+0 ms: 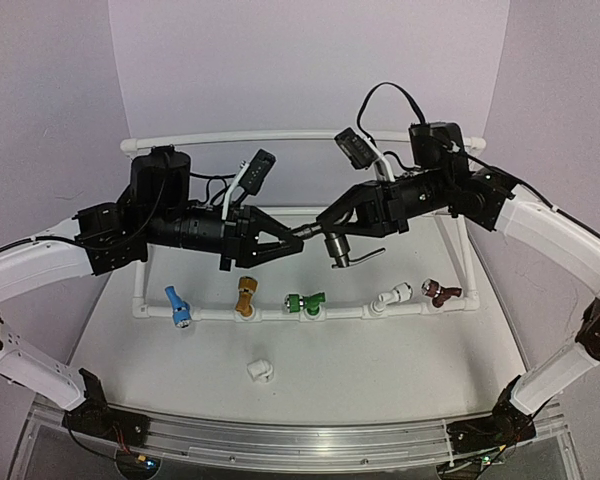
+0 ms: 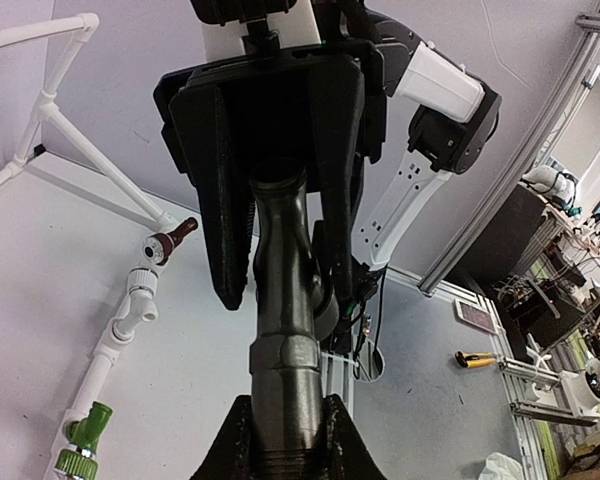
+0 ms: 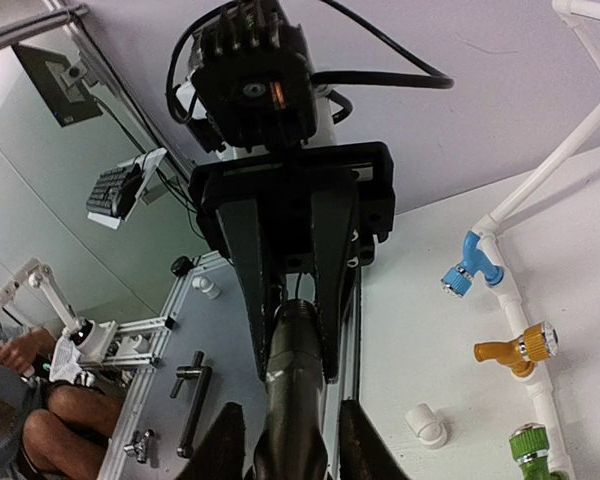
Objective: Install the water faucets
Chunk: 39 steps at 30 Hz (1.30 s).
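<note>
A dark grey water faucet with a bent lever hangs in mid-air between both arms. My left gripper is shut on its threaded end, fingers pressed against the metal. My right gripper straddles the faucet body from the other side, open, with a gap on either side of the metal. Below, the white pipe rail carries blue, gold, green, white and maroon faucets. A small white fitting lies loose on the table.
A white pipe frame runs along the back and down the right side of the table. An aluminium rail lines the near edge. Beyond the table, the right wrist view shows a dark T-shaped handle on a lower grey surface.
</note>
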Motion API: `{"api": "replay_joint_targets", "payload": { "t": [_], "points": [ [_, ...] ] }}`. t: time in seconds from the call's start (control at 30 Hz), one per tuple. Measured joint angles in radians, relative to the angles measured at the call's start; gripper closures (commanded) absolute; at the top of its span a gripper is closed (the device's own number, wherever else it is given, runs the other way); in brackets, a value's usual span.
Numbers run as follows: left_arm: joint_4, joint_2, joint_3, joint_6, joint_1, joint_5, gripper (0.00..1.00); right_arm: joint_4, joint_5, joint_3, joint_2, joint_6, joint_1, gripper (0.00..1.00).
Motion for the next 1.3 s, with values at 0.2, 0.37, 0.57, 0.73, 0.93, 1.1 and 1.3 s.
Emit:
{"api": "replay_joint_targets", "payload": {
  "t": [0.2, 0.37, 0.57, 0.73, 0.93, 1.1, 1.3],
  "points": [
    [-0.106, 0.022, 0.033, 0.038, 0.0, 0.048, 1.0, -0.001, -0.013, -0.055, -0.012, -0.006, 0.002, 0.56],
    [-0.201, 0.053, 0.085, 0.077, 0.0, 0.095, 1.0, -0.032, -0.018, -0.072, -0.012, -0.032, 0.002, 0.55],
    [-0.249, 0.06, 0.097, 0.098, 0.0, 0.109, 1.0, -0.073, -0.018, -0.081, -0.012, -0.082, 0.006, 0.56],
    [-0.252, 0.063, 0.097, 0.106, 0.0, 0.107, 1.0, -0.098, -0.01, -0.092, -0.012, -0.112, 0.03, 0.58],
    [-0.251, 0.064, 0.097, 0.106, 0.0, 0.101, 1.0, -0.106, -0.007, -0.094, -0.012, -0.127, 0.056, 0.7],
    [-0.247, 0.065, 0.097, 0.107, -0.001, 0.102, 1.0, -0.107, -0.008, -0.094, -0.011, -0.12, 0.058, 0.78],
    [-0.246, 0.065, 0.097, 0.107, 0.0, 0.102, 1.0, -0.11, -0.014, -0.091, -0.003, -0.114, 0.057, 0.8]
  ]
}}
